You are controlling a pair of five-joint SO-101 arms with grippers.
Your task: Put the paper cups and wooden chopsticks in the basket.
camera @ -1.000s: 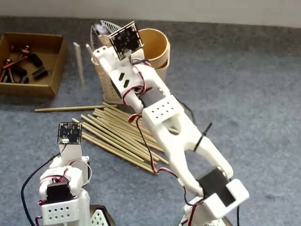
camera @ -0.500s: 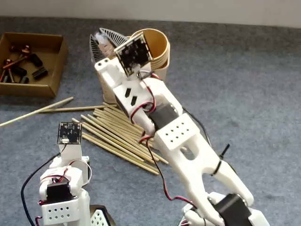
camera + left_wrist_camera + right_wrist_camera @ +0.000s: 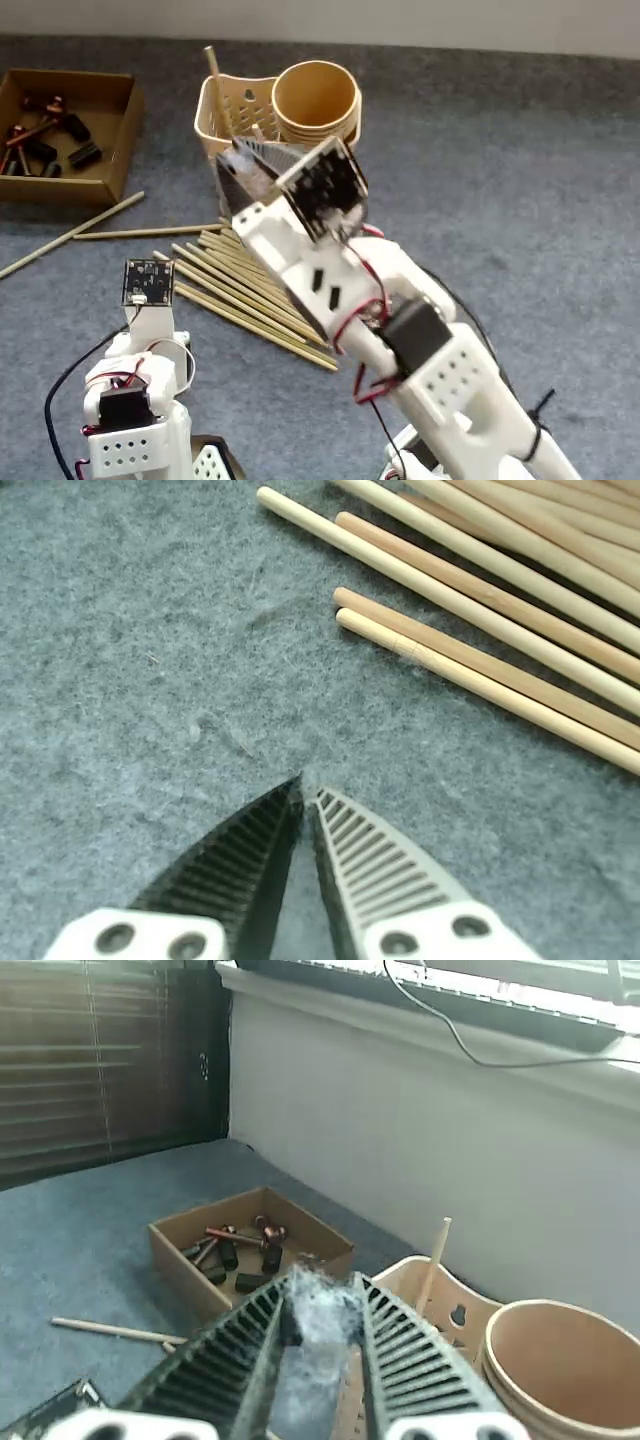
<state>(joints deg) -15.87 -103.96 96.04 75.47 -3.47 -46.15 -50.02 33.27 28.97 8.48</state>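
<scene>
At the near edge of the grey felt-covered surface (image 3: 560, 180), the left gripper (image 3: 305, 792) hangs just above the felt with its black and white fingers closed together, holding nothing. Just beyond it lies a fanned pile of pale wooden chopsticks (image 3: 250, 290), flat on the felt. Two more loose chopsticks (image 3: 70, 235) lie towards the left edge. The right gripper (image 3: 322, 1290) is raised above the far end of the pile. Its jaws are a little apart, with a tuft of grey fluff (image 3: 318, 1312) caught between them. Near the far edge stands a beige plastic basket (image 3: 208, 118). It holds two chopsticks, one leaning upright, and, at its right end, a stack of tan paper cups (image 3: 315, 100). In the far left corner, an open cardboard box (image 3: 118, 130) holds small dark and red parts (image 3: 45, 140).
</scene>
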